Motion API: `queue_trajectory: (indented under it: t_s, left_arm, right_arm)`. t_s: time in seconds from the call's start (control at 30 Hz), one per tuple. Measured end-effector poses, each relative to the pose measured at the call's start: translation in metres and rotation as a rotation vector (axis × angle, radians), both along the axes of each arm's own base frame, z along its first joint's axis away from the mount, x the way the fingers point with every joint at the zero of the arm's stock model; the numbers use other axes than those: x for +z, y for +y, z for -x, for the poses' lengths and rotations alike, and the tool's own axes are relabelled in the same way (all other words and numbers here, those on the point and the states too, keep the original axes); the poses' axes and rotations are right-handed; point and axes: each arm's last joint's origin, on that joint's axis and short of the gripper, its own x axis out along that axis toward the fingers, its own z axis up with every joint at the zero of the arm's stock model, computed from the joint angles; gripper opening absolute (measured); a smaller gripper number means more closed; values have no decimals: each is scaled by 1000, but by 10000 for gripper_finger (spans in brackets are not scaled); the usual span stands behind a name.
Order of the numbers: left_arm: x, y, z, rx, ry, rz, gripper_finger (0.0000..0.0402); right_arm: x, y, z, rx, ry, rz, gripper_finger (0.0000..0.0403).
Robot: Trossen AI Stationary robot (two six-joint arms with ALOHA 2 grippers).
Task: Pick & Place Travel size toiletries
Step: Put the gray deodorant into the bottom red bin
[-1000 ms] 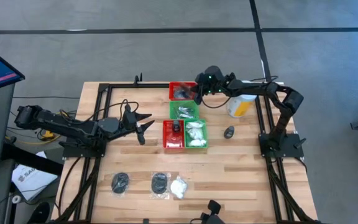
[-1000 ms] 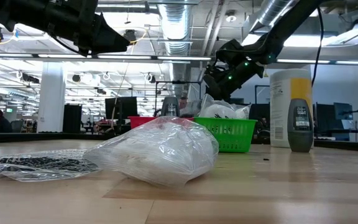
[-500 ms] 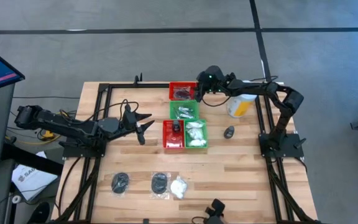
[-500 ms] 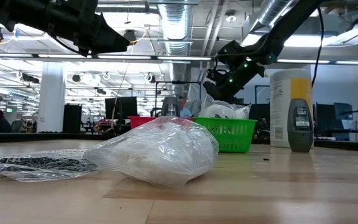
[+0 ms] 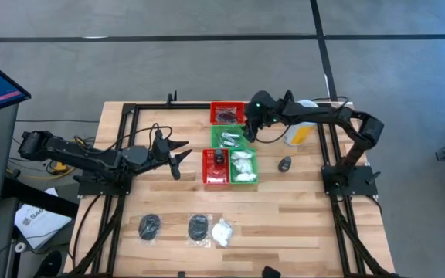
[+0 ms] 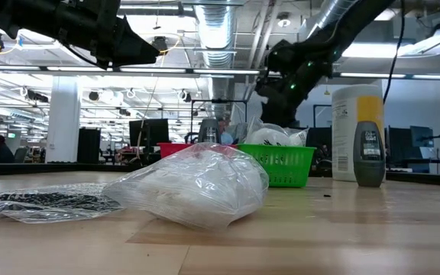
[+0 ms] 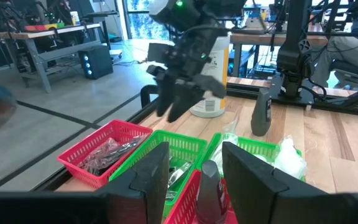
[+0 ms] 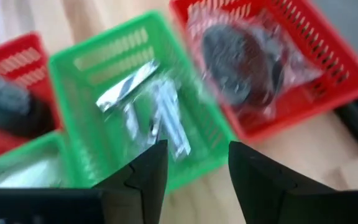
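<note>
My right gripper [image 5: 249, 131] hovers open and empty over the far green tray [image 5: 229, 137], which holds silvery stick packets [image 8: 143, 102]. Beyond it the far red tray [image 5: 227, 113] holds a dark-disc packet [image 8: 244, 59]. Nearer stand a red tray [image 5: 215, 167] and a green tray [image 5: 244, 166] with white puffs. Near the table's front edge lie two dark-disc packets [image 5: 151, 226], [image 5: 199, 226] and a white puff packet [image 5: 222, 232]. My left gripper [image 5: 178, 158] waits open, left of the trays, touching nothing.
A tall yellow canister with a white lid [image 5: 298, 130] stands right of the trays, partly under my right arm. A small dark bottle [image 5: 285, 164] stands nearer. A black frame [image 5: 126, 112] runs along the table's edges. Bare wood lies between the trays and the front packets.
My right gripper has moved from over the far red tray toward the table's near edge, sinking a little, and now hangs over the far green tray. The dark-disc packet stays in the far red tray.
</note>
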Motion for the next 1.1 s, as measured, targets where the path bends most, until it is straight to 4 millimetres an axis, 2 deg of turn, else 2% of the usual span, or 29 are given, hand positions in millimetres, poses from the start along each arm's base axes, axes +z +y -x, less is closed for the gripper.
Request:
queue_trajectory:
  t_s: [0.27, 0.47, 0.67, 0.8, 1.1]
  left_arm:
    - [0, 0, 0, 0, 1, 0, 140]
    - [0, 0, 0, 0, 0, 0, 140]
    - [0, 0, 0, 0, 1, 0, 140]
    - [0, 0, 0, 0, 1, 0, 140]
    - [0, 0, 0, 0, 0, 0, 140]
  right_arm:
    - [19, 29, 23, 60, 156, -75, 145]
    - [32, 53, 38, 107, 256, -127, 149]
    - [39, 73, 50, 124, 342, -185, 172]
    - [37, 84, 55, 143, 429, -227, 196]
    - [35, 95, 61, 159, 523, -270, 239]
